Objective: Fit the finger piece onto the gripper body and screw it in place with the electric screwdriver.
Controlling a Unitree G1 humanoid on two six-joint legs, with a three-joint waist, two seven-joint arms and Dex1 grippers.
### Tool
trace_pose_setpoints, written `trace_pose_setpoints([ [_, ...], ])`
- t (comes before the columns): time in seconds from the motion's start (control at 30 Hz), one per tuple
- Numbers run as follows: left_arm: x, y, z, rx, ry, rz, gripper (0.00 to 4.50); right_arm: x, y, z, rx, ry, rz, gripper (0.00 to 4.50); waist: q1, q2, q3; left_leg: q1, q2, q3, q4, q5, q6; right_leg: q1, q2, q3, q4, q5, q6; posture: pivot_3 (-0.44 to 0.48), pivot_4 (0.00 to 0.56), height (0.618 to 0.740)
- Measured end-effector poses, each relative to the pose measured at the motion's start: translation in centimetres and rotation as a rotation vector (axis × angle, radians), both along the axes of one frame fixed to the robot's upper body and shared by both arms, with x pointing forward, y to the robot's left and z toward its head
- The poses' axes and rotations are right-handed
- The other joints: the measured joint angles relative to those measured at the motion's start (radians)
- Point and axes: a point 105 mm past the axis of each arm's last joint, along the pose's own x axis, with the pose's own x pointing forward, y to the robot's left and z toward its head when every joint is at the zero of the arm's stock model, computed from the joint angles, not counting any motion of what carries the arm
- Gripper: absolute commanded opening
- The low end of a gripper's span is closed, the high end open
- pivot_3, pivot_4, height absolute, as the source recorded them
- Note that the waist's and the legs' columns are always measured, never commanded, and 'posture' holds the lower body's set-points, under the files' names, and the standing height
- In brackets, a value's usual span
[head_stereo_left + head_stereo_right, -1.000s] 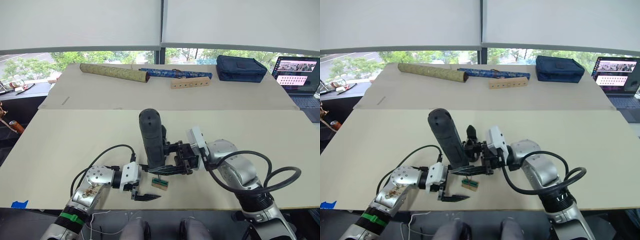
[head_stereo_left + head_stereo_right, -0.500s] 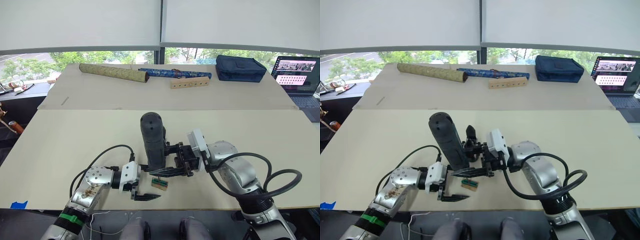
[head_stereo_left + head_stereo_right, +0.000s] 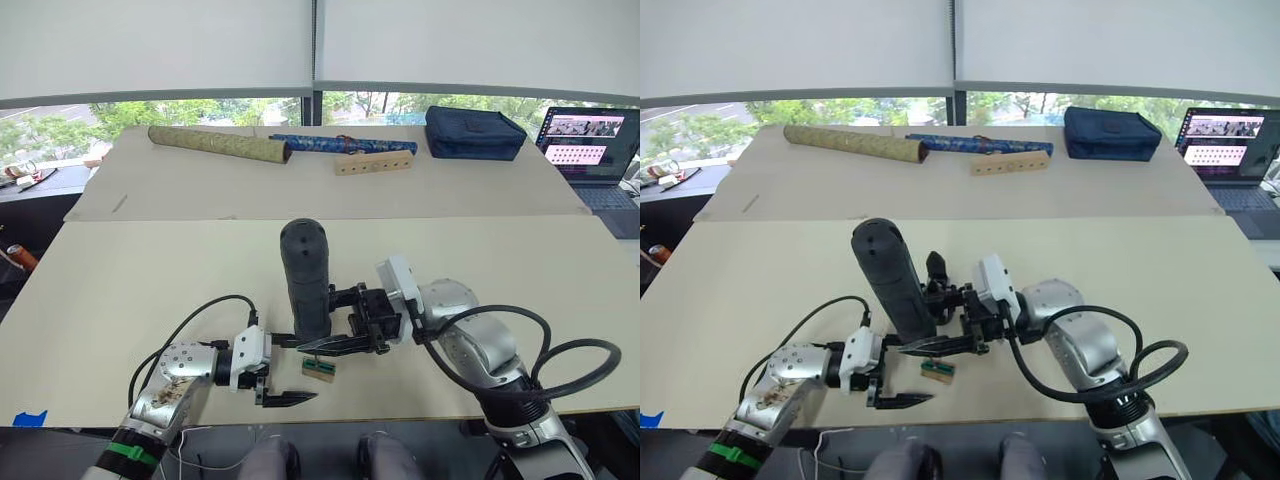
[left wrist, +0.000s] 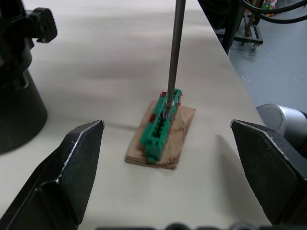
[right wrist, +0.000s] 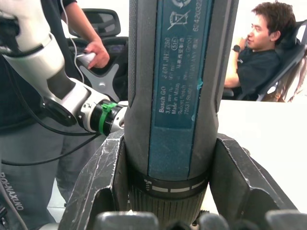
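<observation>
My right gripper [image 3: 312,338] is shut on the electric screwdriver [image 3: 304,275], a thick dark cylinder held nearly upright over the table's near middle. Its thin bit [image 4: 172,52] comes down onto a green connector on a small brown block [image 4: 160,132]. My left gripper [image 3: 290,370] is open just left of that block, one finger on either side of it and neither touching. A chunky black part with a round base, seemingly the gripper body [image 4: 17,103], stands just behind the screwdriver. A small black pointed piece, perhaps the finger piece [image 3: 937,264], rises there.
At the far side of the table lie an olive-green roll [image 3: 215,144], a blue patterned roll [image 3: 335,143], a wooden strip with holes [image 3: 372,163] and a navy pouch [image 3: 472,134]. A laptop [image 3: 590,145] sits far right. Seated and standing people [image 5: 261,52] show in the right wrist view.
The head view has shifted a little. My left gripper has hardly moved. The screwdriver stays in the right gripper over the block.
</observation>
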Motion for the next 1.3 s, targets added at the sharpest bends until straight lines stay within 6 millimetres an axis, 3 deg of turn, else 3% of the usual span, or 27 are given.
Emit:
trace_pose_setpoints([
  [0.2,-0.5,1.1,1.7,-0.025,-0.010,0.018,4.47,-0.4,-0.1,1.0,0.024,0.005,0.007,1.92,0.000,-0.001,0.004,-0.001,0.000,0.000,0.000,0.000,0.000,0.000,-0.001,0.000,-0.001,0.000,0.000,0.000,0.150,0.740],
  [0.47,-0.9,1.7,5.1,-0.163,-0.031,0.072,4.47,-1.4,-0.6,4.6,0.080,-0.053,0.026,1.92,0.000,-0.001,0.006,-0.002,0.000,0.000,0.000,0.003,-0.006,-0.001,-0.001,-0.001,-0.001,0.000,0.000,0.000,0.150,0.740],
  [0.77,1.2,3.4,7.2,-0.215,-0.069,0.208,4.47,-1.4,-1.2,6.7,0.103,-0.052,0.014,1.92,0.003,-0.001,0.006,-0.002,0.000,0.000,0.000,0.003,-0.005,0.000,0.000,-0.001,-0.001,0.000,0.000,0.000,0.150,0.740],
  [1.0,3.6,4.3,4.7,-0.115,-0.061,0.360,4.47,-0.9,-2.3,7.6,0.107,-0.044,-0.027,1.92,0.006,-0.001,0.006,-0.002,-0.001,0.001,0.000,0.003,-0.006,0.000,0.000,-0.001,-0.002,0.000,0.000,0.000,0.150,0.740],
  [1.3,5.7,1.7,2.0,-0.034,-0.059,0.390,4.47,-0.8,-2.5,7.8,0.079,-0.050,-0.040,1.92,0.014,-0.002,0.006,-0.003,-0.001,0.001,0.000,0.003,-0.005,0.000,0.000,-0.001,-0.002,0.000,0.001,0.000,0.150,0.740],
])
